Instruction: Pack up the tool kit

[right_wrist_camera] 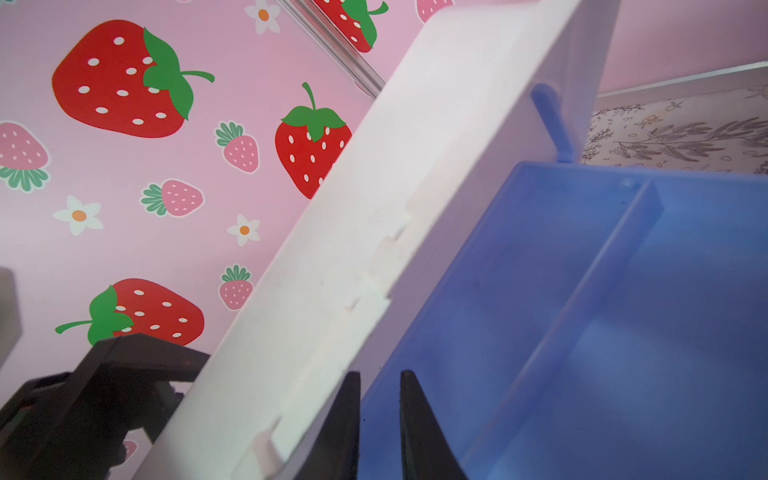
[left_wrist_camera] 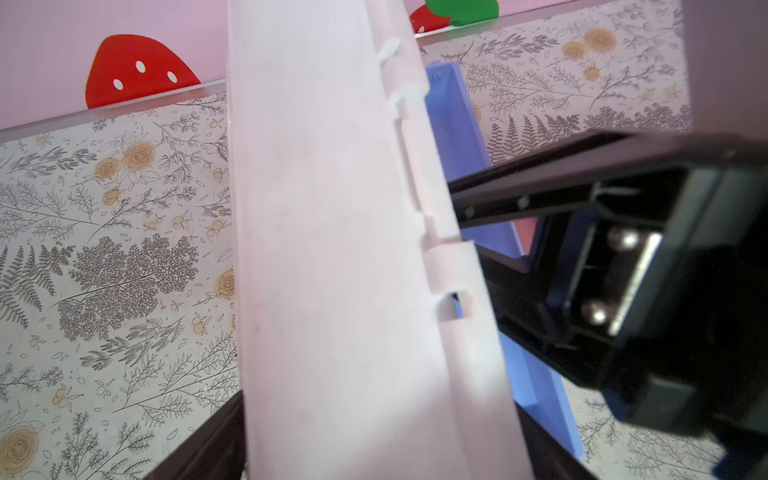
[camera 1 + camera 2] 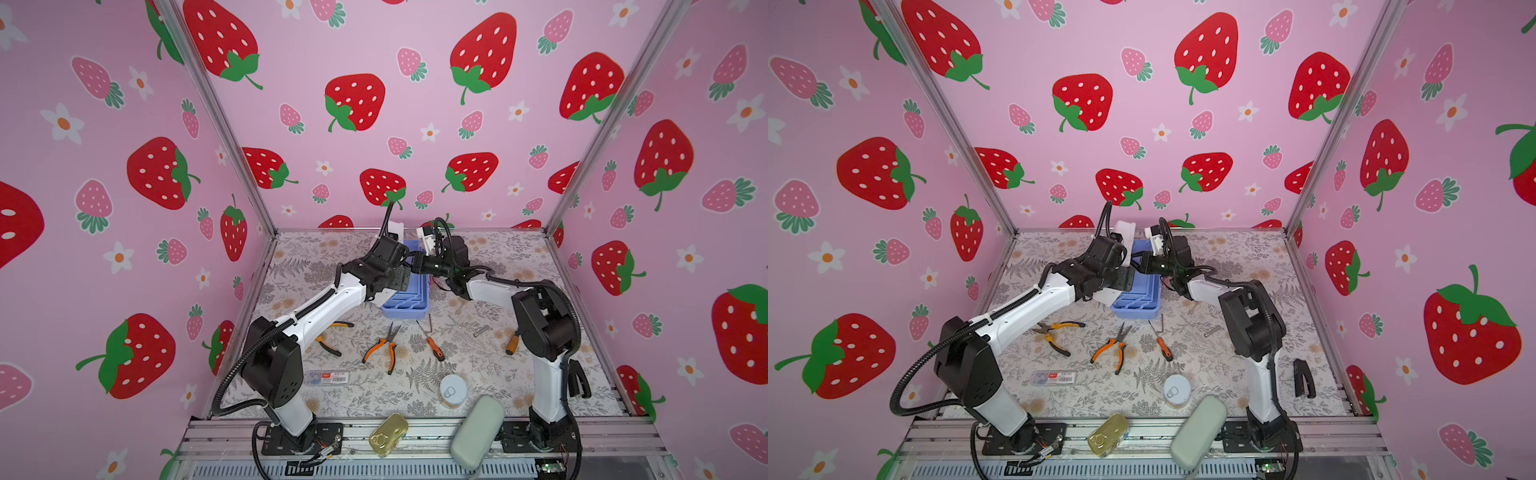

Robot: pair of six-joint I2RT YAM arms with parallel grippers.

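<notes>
On the near edge lie a brass tin [image 3: 388, 434] and a rounded grey-green case [image 3: 476, 432], with a round can [image 3: 453, 390] just beyond. Farther in are a flat clear case [image 3: 326, 377], yellow pliers [image 3: 330, 336], orange pliers [image 3: 384, 347] and a screwdriver [image 3: 434, 347]. All are spread on the floral bench [image 3: 498, 253], apart from one another.

Past the tools, centre and toward the far wall, stands the kit [image 3: 409, 301]. It is smooth plastic and is open, with its white lid [image 2: 332, 249] raised steeply along the left side. Its notched hinge edge meets the blue base.

The left gripper [image 2: 380, 407] has its jaws spread wide, one finger on each side of the lid. Whether they press on it cannot be told.

The right gripper [image 1: 380, 378] reaches in from the right. Its jaws are drawn almost together, pinching the thin left wall of the blue tray [image 1: 582, 311] just beside the lid. The tray is straight-walled with a divider rib.

In both top views the two grippers crowd together over the kit. Bare bench shows to the left and right of the kit, and the far wall stands close behind it.
</notes>
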